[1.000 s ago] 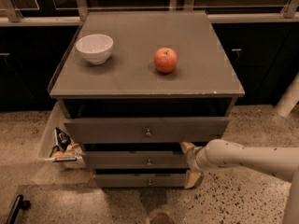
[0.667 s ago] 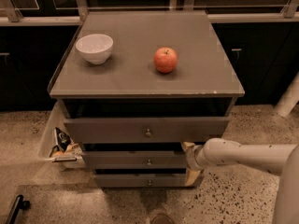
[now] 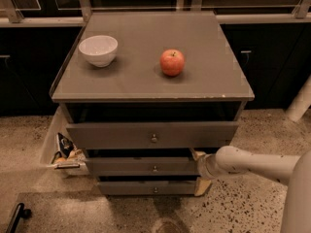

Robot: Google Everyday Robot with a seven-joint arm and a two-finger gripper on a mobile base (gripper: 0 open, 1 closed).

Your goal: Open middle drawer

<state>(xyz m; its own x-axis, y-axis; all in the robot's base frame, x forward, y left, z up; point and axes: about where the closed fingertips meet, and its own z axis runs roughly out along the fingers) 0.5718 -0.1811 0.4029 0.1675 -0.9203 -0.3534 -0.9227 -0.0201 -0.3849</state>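
Observation:
The grey cabinet has three drawers. The middle drawer is low and wide, with a small round knob, and its front stands slightly out below the taller top drawer. My gripper is at the right end of the middle drawer's front, and my white arm reaches in from the right. The inside of the middle drawer is hidden.
A white bowl and a red apple sit on the cabinet top. The bottom drawer is the narrowest. A bin with snack bags stands left of the cabinet. Dark cupboards line the back.
My arm has shifted slightly at its right end. The gripper stays at the middle drawer's right end and the drawers have barely moved.

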